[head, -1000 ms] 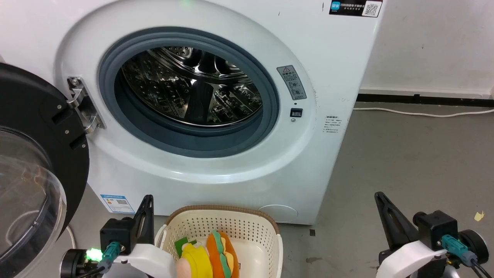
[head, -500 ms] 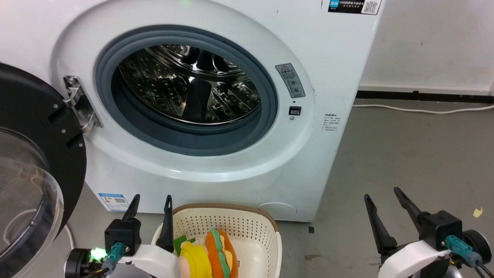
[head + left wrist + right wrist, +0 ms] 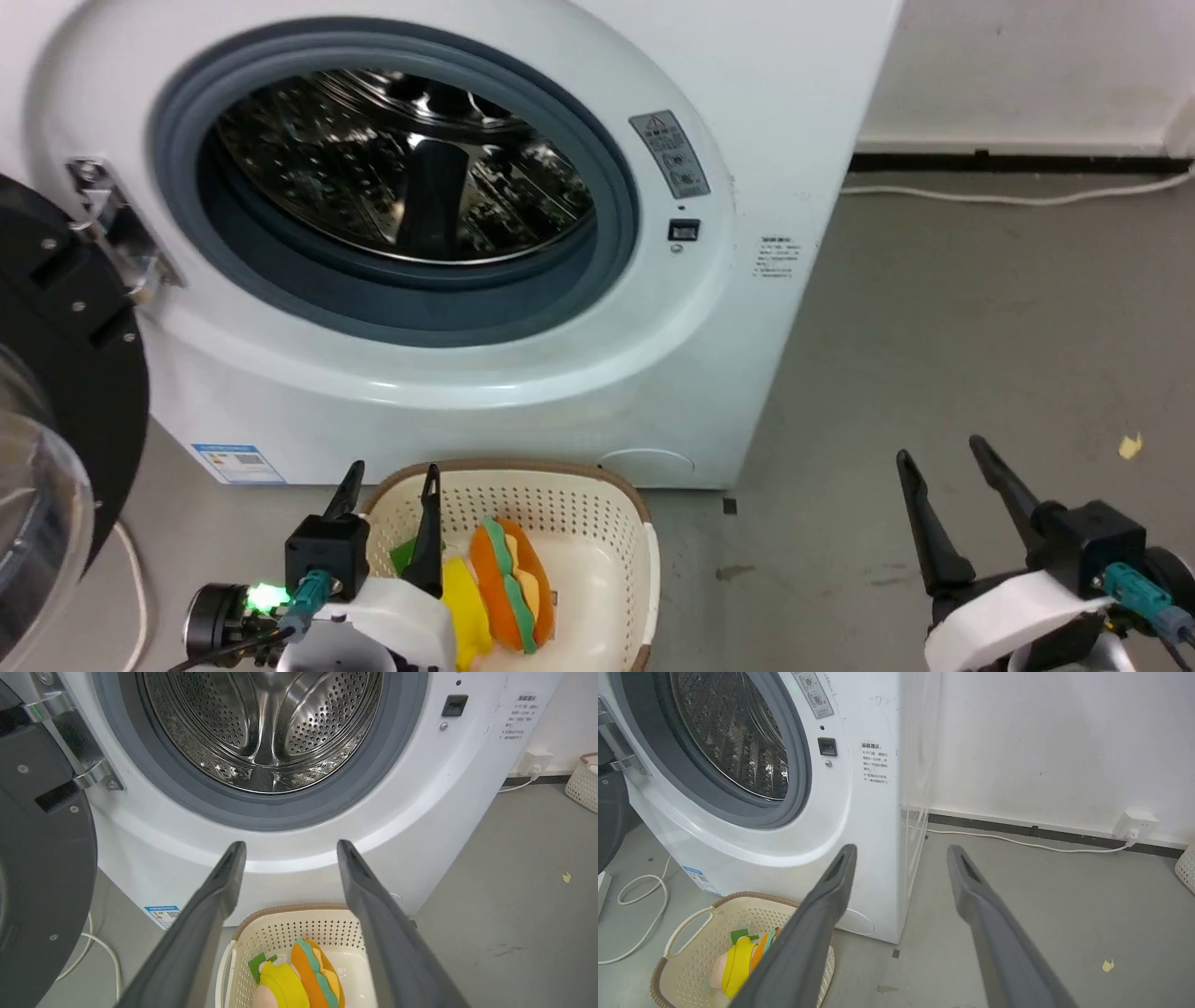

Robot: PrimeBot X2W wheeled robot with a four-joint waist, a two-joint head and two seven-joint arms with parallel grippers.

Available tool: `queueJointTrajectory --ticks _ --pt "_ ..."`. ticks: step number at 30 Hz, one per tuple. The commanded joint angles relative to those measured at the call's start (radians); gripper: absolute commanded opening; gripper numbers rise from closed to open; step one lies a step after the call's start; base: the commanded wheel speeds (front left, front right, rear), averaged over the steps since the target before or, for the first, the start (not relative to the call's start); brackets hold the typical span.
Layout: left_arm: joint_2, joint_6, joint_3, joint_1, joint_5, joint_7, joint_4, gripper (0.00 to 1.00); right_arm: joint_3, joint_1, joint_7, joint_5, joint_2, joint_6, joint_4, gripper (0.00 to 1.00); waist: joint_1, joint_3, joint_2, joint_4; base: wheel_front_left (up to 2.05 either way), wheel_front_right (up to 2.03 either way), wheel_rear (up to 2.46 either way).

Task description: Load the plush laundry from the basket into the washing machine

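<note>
Left gripper [image 3: 393,471] spread, empty, poised at 9 o'clock rim of basket [image 3: 546,467]; right gripper [image 3: 941,450] likewise unclenched. Burger plush [image 3: 506,583], at 3 o'clock of doll [image 3: 461,597], best pinched across stripes, rim avoided.

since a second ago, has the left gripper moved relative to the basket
Yes. The left gripper has shifted to the robot's right against the basket: its inner finger now overlaps the basket's left rim, where before it sat clear of it.

White cable [image 3: 943,195] along the wall [image 3: 1027,65], yellow scrap [image 3: 1131,446] on grey floor [image 3: 934,355]
</note>
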Motion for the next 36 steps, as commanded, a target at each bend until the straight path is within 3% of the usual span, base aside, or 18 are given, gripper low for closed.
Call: queueJointTrajectory --ticks 1,24,36 --pt "0.008 0.004 -0.010 -0.028 -0.009 -0.009 0.023 1.00 -0.004 -0.027 -0.014 0.013 0.000 0.000 -0.005 1.00 -0.0001 0.024 -0.0001 -0.020 0.00 0.00 0.00" --pt "0.080 -0.016 -0.060 -0.189 -0.032 0.088 0.271 1.00 0.018 -0.084 -0.059 0.122 0.000 0.000 -0.010 1.00 -0.0001 0.210 -0.0001 -0.150 0.00 0.00 0.00" --pt "0.119 -0.014 -0.093 -0.309 -0.051 0.204 0.444 1.00 0.022 -0.102 -0.086 0.185 0.000 0.000 -0.021 1.00 -0.0001 0.325 -0.0001 -0.198 0.00 0.00 0.00"
